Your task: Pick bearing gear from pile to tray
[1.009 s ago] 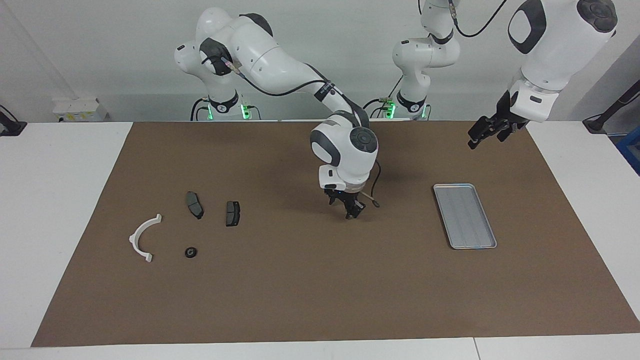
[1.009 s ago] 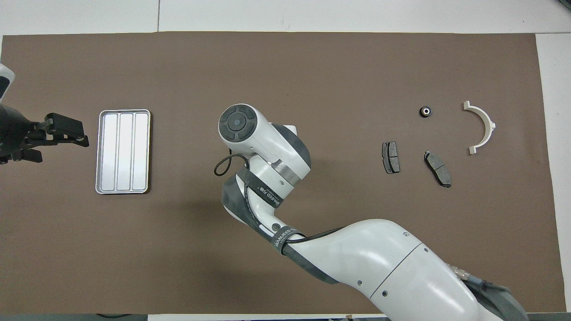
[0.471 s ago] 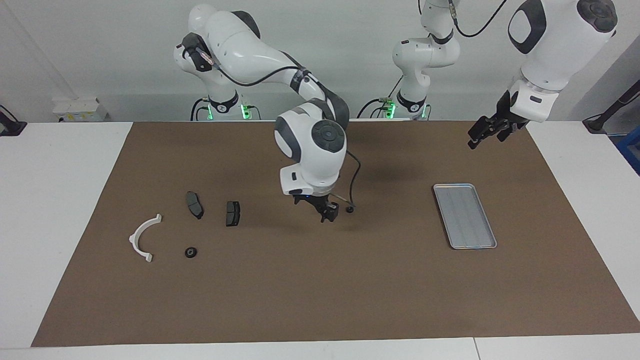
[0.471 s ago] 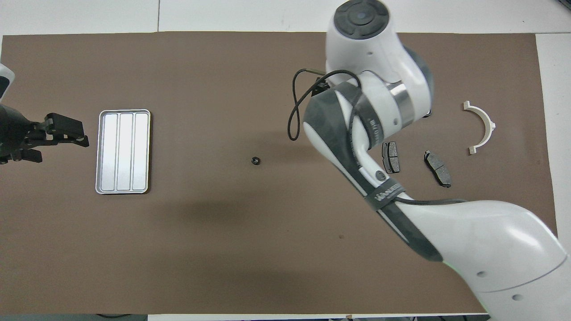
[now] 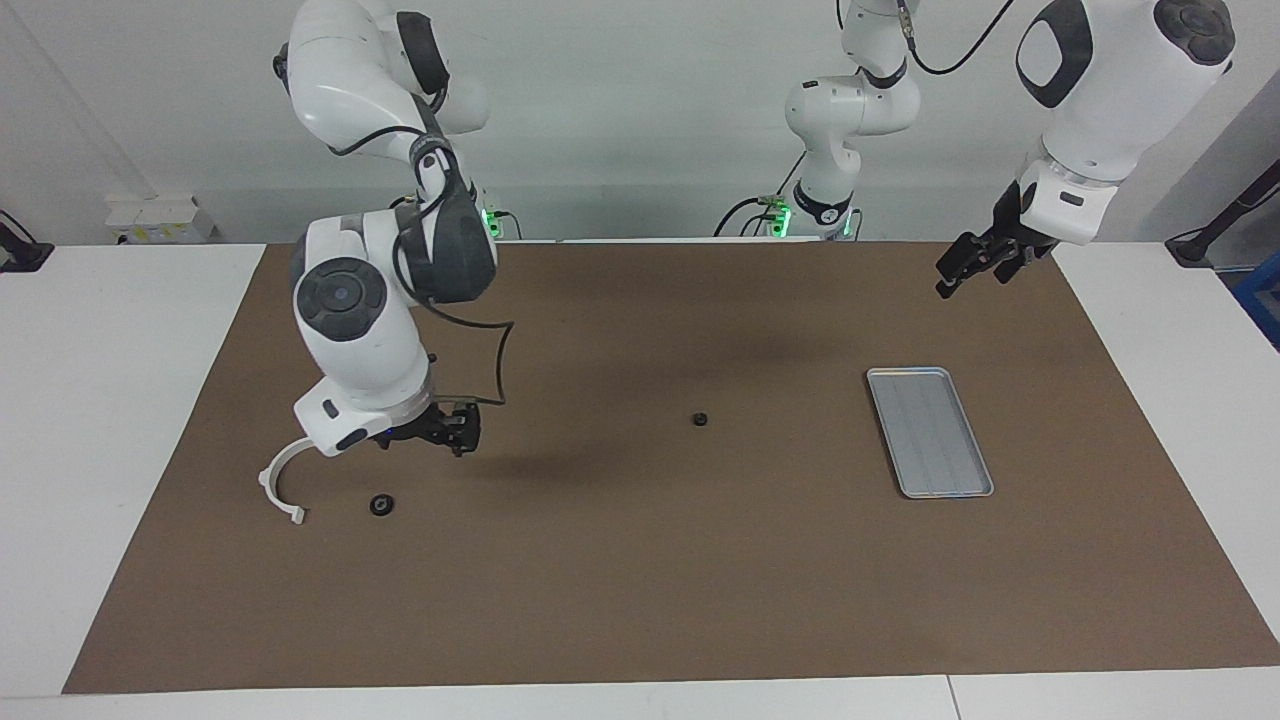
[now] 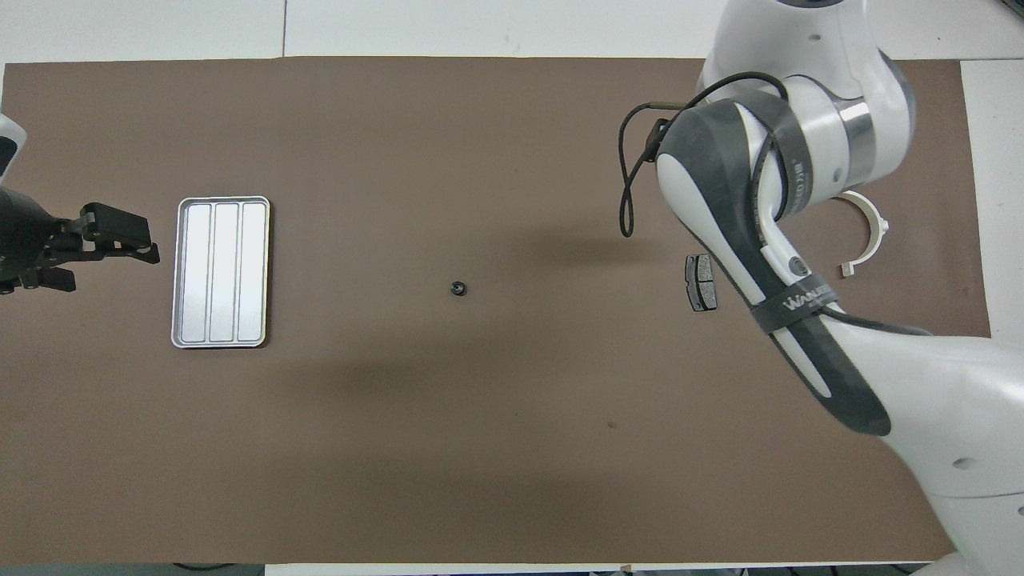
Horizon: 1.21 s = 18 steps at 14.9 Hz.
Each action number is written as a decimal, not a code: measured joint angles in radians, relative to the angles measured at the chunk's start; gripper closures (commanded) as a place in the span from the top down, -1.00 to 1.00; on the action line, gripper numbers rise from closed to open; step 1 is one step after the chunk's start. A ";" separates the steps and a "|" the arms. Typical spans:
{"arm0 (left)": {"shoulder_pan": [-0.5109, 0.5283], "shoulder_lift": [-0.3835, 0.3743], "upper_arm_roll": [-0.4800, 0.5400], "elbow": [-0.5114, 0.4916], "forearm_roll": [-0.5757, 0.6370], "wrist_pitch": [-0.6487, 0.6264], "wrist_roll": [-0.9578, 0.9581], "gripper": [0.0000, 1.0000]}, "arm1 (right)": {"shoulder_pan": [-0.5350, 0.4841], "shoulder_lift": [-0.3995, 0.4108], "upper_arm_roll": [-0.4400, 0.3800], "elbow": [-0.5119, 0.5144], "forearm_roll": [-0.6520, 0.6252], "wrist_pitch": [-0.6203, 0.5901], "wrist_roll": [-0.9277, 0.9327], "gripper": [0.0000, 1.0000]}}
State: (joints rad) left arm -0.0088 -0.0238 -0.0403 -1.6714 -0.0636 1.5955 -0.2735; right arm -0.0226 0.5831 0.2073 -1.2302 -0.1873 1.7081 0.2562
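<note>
R gripper [image 5: 452, 436], fingers spread & empty, swung back over pile [image 5: 330, 480] after dropping bearing gear [image 5: 701, 419] mid-mat, short of tray [image 5: 930, 431]; L gripper [image 5: 975, 262] waits, spread.

White counter [image 5: 120, 420] under a brown mat [image 5: 640, 590]

On the mat: silver tray [image 5: 930, 432] toward the left arm's end; small black gear [image 5: 701, 419] mid-mat; white arc [image 5: 279, 482], black ring [image 5: 381, 505], dark pad [image 6: 701, 282] toward the right arm's end.
</note>
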 measured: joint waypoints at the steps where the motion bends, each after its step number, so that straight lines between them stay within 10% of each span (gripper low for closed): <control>1: 0.000 0.000 0.000 0.000 0.000 0.000 0.000 1.00 | -0.030 -0.018 0.000 -0.071 0.000 0.086 -0.044 1.00; 7: 0.000 0.000 0.000 0.000 0.000 0.000 0.000 1.00 | -0.147 -0.131 0.000 -0.446 0.000 0.439 -0.138 1.00; 18: 0.000 0.000 0.000 0.000 0.000 -0.001 0.000 1.00 | -0.165 -0.083 0.000 -0.557 0.000 0.685 -0.149 1.00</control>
State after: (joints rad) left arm -0.0088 -0.0238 -0.0403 -1.6714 -0.0636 1.5942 -0.2735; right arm -0.1877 0.4997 0.2073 -1.7868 -0.1871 2.3931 0.1069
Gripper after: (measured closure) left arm 0.000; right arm 0.000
